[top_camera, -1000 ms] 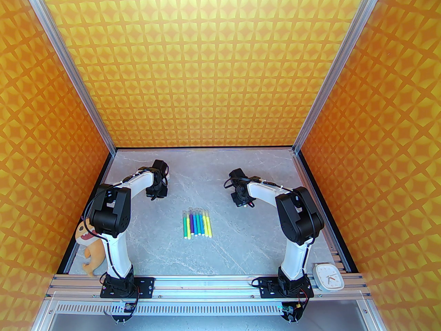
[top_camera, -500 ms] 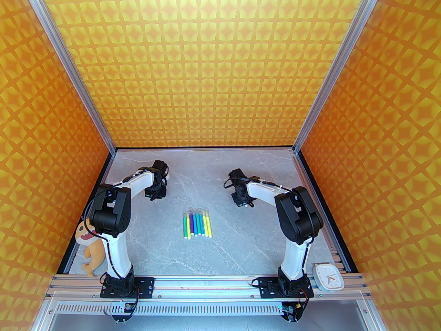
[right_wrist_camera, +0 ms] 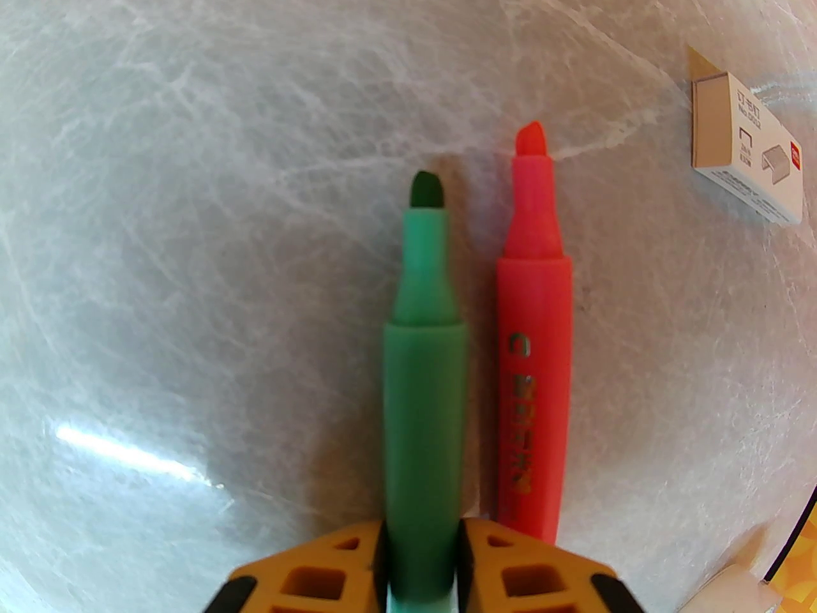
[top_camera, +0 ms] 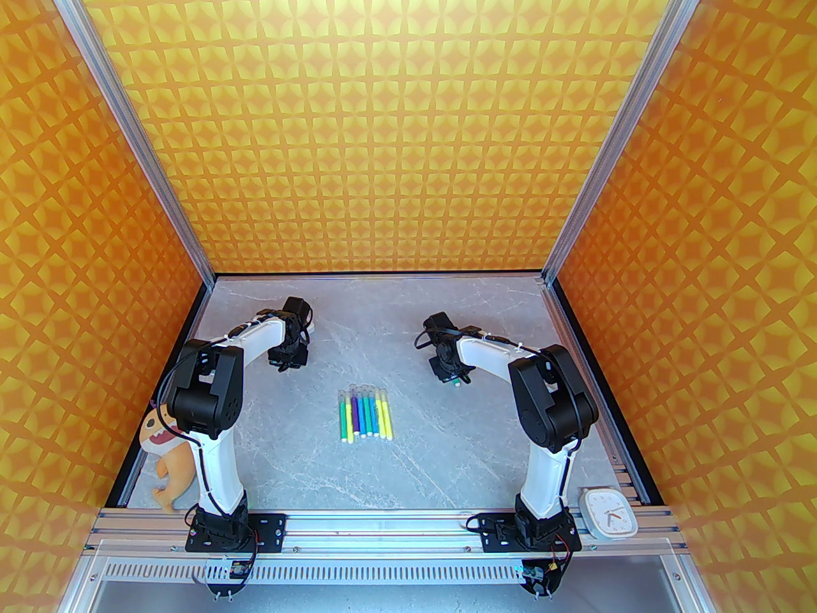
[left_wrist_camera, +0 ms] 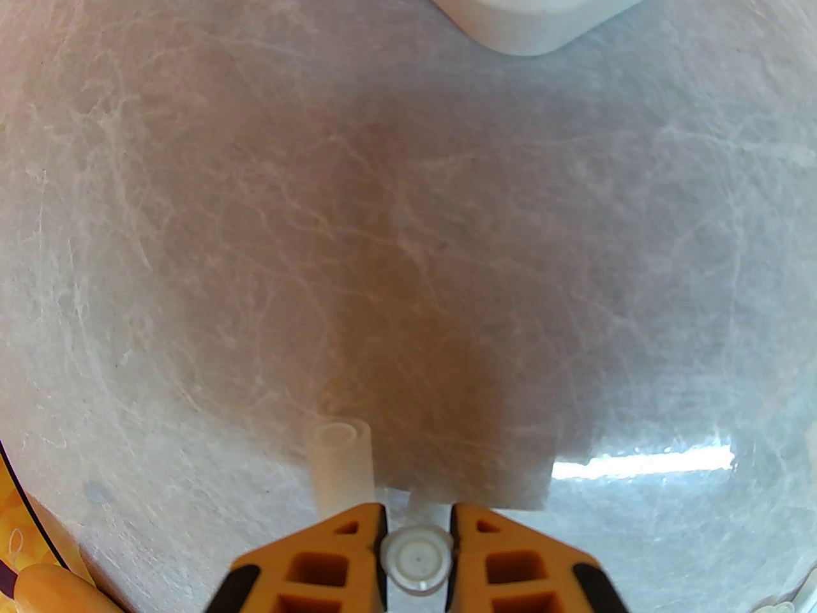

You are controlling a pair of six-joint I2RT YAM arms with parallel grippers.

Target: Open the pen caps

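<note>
Green pen clamped in right gripper, cap in left gripper; dropped carelessly, either could roll away, the bare nib inking the table

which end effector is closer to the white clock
Right. The right end effector is beyond and left of the white clock; the left end effector is farther left, past the pens.

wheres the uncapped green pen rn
In the right wrist view, the green pen sits in the right gripper, just left of the uncapped pink pen.
</note>
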